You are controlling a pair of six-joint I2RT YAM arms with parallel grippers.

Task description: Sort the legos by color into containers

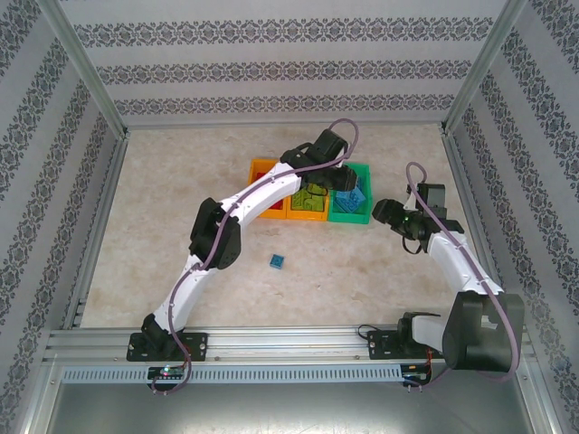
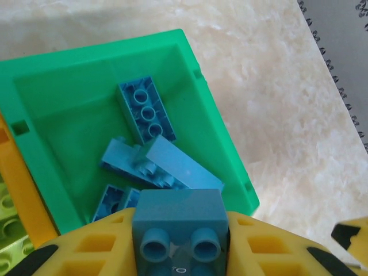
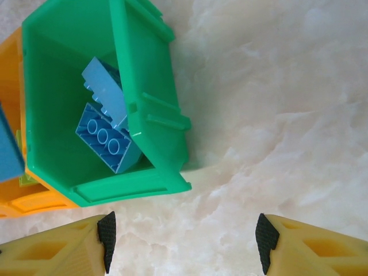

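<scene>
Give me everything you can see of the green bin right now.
The green bin is a small open-topped rectangular box of glossy-looking plastic, with a flanged rim and small tabs on its outer wall. It stands upright on the marbled table, at the right end of the row in the top view, its side against an orange bin. Several blue bricks lie loose inside, one underside up, another leaning across its neighbours.

The whole table (image 1: 181,181) is seen from high above its near edge. The green bin (image 2: 213,115) by the far edge is viewed closely from above by both wrist cameras and is shared by all three views.
</scene>
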